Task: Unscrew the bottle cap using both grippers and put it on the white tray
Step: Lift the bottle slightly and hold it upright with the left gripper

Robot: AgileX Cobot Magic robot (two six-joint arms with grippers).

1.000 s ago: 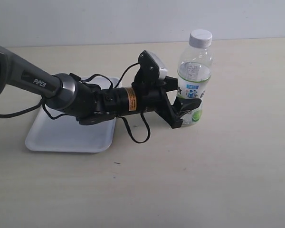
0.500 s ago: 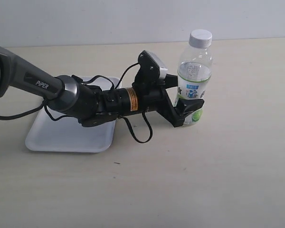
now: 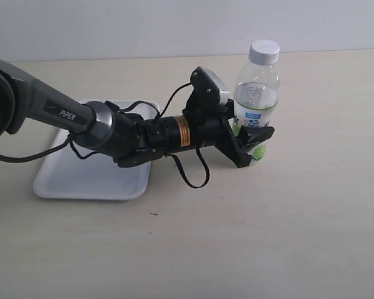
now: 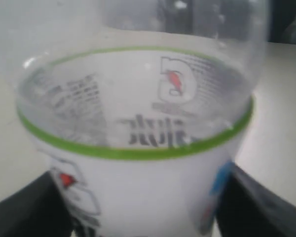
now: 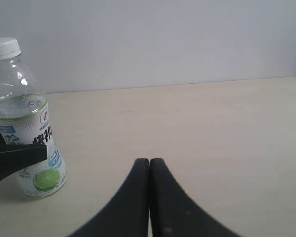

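The white tray [image 3: 68, 179] lies nearest on the surface and holds no cap. Just beyond it, the left gripper [image 3: 255, 147] has its jaws closed on the bottle [image 3: 257, 93], low on the body at the label, so the bracing hold looks made. The bottle stands upright with the bottle cap [image 3: 264, 51] on its neck, untouched. The right gripper [image 5: 149, 162] hangs well apart from the bottle, its jaws pressed together and empty. By my reading, that gripper has yet to open, grasp the cap, twist it off and carry it to the tray.
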